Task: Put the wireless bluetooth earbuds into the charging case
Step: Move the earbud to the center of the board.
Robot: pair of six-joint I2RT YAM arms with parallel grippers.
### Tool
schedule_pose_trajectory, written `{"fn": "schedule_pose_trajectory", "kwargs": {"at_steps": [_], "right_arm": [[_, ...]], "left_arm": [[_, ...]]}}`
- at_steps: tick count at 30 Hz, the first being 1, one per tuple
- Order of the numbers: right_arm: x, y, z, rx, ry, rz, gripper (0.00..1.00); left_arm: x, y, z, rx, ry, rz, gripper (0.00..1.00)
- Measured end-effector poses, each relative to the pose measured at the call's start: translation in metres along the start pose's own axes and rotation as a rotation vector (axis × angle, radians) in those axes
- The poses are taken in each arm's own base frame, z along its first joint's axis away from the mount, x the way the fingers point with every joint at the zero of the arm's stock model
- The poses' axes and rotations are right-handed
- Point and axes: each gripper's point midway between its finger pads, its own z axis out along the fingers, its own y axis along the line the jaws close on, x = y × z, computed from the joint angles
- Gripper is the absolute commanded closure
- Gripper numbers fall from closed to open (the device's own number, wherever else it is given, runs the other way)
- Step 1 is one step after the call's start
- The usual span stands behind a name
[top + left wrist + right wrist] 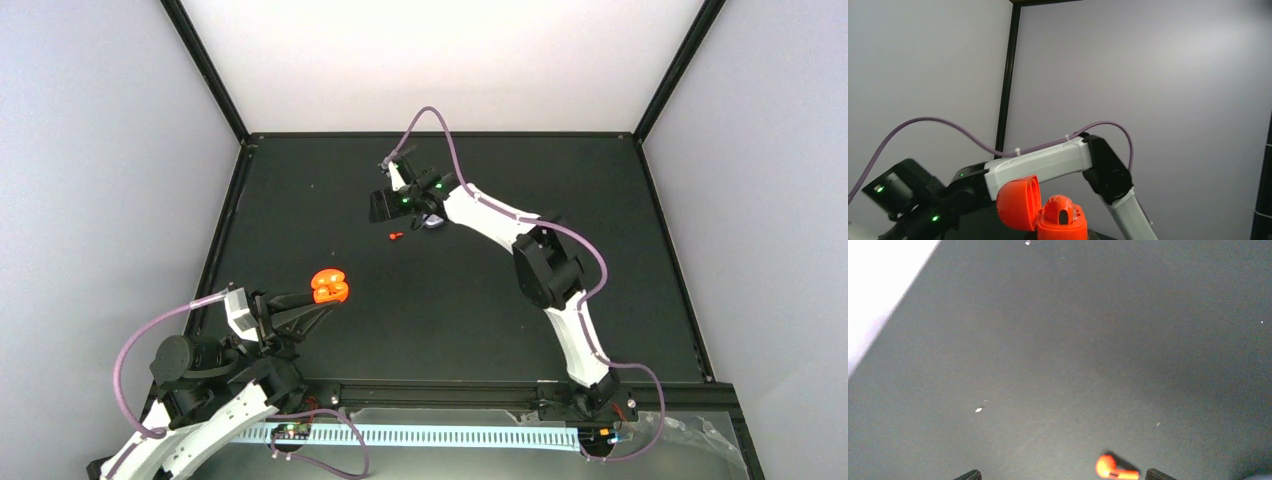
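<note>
One earbud [1115, 469] between tips of the spread right hand [1063, 476]; charging case [330, 286] clamped in left hand [326, 300].

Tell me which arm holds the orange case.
The left arm's fingers clamp the open orange case; the right fingers stand open near a loose earbud.

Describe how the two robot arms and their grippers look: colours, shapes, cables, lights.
Both arms, the left arm and the right arm, have white angular link shells and black joint housings. A lavender cable loops along each. Small green lights glow near the right wrist. The left gripper has black tapered fingers; the right gripper shows dark fingertips only.
</note>
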Motion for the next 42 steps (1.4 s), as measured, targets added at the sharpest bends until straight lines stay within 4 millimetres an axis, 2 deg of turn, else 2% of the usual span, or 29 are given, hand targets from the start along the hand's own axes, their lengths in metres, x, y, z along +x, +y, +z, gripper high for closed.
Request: {"fn": "schedule_pose_trajectory", "kwargs": {"at_steps": [7,13,23,31,36,42], "right_arm": [[0.017,-0.028,0.048,0.034,0.082,-0.042,0.15],[0.033,-0.033,0.065,0.021,0.141,-0.047,0.17],[0.055,-0.030,0.063,-0.015,0.193,-0.044,0.31],[0.073,-0.018,0.058,-0.019,0.231,-0.065,0.46],[0.080,-0.015,0.056,-0.003,0.246,-0.075,0.43],[0.076,-0.024,0.052,0.084,0.252,-0.083,0.43]], "left_arm": [[0.000,-0.002,0.000,0.009,-0.001,-0.006,0.98],[-0.001,-0.002,0.000,0.009,-0.002,-0.006,0.98],[0.001,-0.001,0.000,0.008,0.000,-0.009,0.98],[0.004,0.000,0.001,0.006,0.008,-0.025,0.98],[0.005,0.000,0.001,0.006,0.009,-0.026,0.99],[0.009,0.001,0.002,0.004,0.018,-0.028,0.98]]}}
